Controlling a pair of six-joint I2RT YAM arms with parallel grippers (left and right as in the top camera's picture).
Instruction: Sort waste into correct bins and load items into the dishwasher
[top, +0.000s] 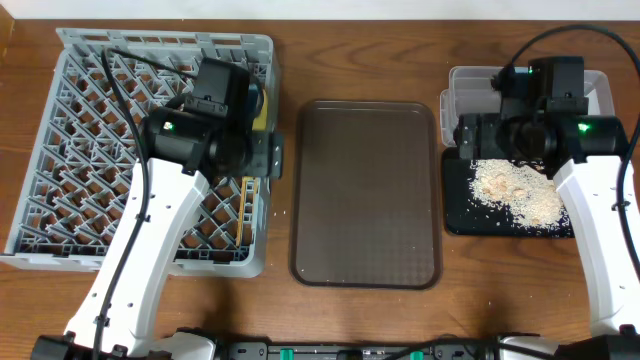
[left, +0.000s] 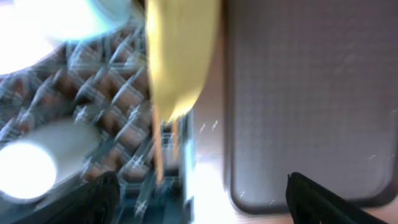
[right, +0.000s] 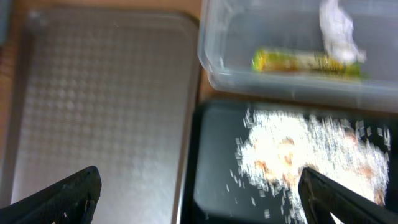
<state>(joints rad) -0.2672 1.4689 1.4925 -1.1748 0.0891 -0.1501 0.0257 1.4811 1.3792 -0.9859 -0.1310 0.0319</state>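
Left of the dark brown serving tray (top: 365, 190), the round yellow plate (left: 180, 56) stands on edge in the grey plastic dish rack (top: 90, 150); the left gripper (left: 202, 183) hangs over it, fingers apart, empty. Right of the tray, the right gripper (right: 199, 174) is likewise spread. Lift straight up, so nothing tips the plate

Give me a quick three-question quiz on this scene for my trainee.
1. Multiple choice: the crumbs lie in A) the clear tub, B) the black tray, C) the dish rack.
2. True or false: the snack wrapper lies in the black tray.
3. Fill in: the yellow plate sits in the ____.
Key: 1 B. 2 False, it is in the clear tub. 3 dish rack.
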